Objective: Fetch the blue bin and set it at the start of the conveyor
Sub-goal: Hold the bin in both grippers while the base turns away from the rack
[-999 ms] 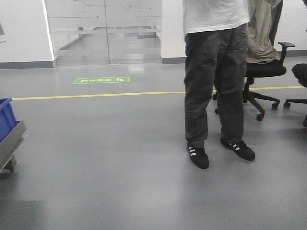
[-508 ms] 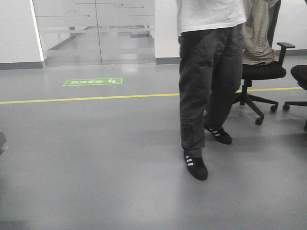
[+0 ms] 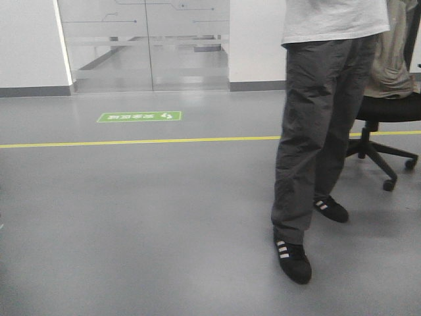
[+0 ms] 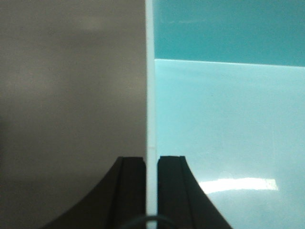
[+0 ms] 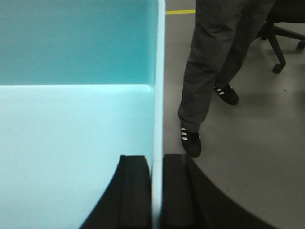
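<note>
Between the two arms: the blue bin (image 4: 228, 119), a light turquoise tub, held by its walls; each wrist view shows one thin pale wall running up the middle of the frame.
Left gripper (image 4: 151, 160): jaws clenched on the bin wall, one dark finger outside and one inside; the bin's interior lies right of the wall, a blurred grey-brown surface left of it.
Right gripper (image 5: 156, 157): jaws clamped on the bin wall the same way; interior to the left, grey floor (image 3: 131, 230) to the right.
Bin interior: smooth bottom and far wall, with a bright glare patch in the left wrist view.
Person (image 3: 322, 118): stands at the right of the front view in dark grey trousers, white shirt and black shoes with white stripes; near the bin's outer side in the right wrist view.
Office chair (image 3: 385, 112): black, just behind the person, a garment draped on its back.
Floor marks: yellow line (image 3: 131, 141) crossing the floor; green sign (image 3: 139, 116) beyond it, before the glass doors (image 3: 145, 46).
</note>
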Action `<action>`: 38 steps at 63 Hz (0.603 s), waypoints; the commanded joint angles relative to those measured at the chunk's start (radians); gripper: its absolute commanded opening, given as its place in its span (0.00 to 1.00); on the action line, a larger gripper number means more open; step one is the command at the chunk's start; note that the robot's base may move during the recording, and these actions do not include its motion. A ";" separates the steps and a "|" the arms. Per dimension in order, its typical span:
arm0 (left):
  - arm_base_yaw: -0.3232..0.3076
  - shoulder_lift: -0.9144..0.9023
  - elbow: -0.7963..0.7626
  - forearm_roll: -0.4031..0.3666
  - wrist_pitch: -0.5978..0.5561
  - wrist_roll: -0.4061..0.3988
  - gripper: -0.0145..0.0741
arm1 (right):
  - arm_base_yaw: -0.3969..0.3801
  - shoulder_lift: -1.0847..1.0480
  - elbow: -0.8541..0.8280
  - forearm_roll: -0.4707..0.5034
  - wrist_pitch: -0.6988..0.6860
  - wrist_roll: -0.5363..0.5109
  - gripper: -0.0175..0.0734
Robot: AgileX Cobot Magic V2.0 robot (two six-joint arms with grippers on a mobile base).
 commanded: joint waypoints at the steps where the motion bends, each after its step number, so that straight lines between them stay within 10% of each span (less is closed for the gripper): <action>1: -0.012 -0.012 -0.013 -0.016 -0.053 -0.001 0.04 | 0.010 -0.010 -0.010 0.018 -0.062 -0.004 0.01; 38: -0.012 -0.012 -0.013 -0.005 -0.053 -0.001 0.04 | 0.010 -0.010 -0.010 0.018 -0.062 -0.004 0.01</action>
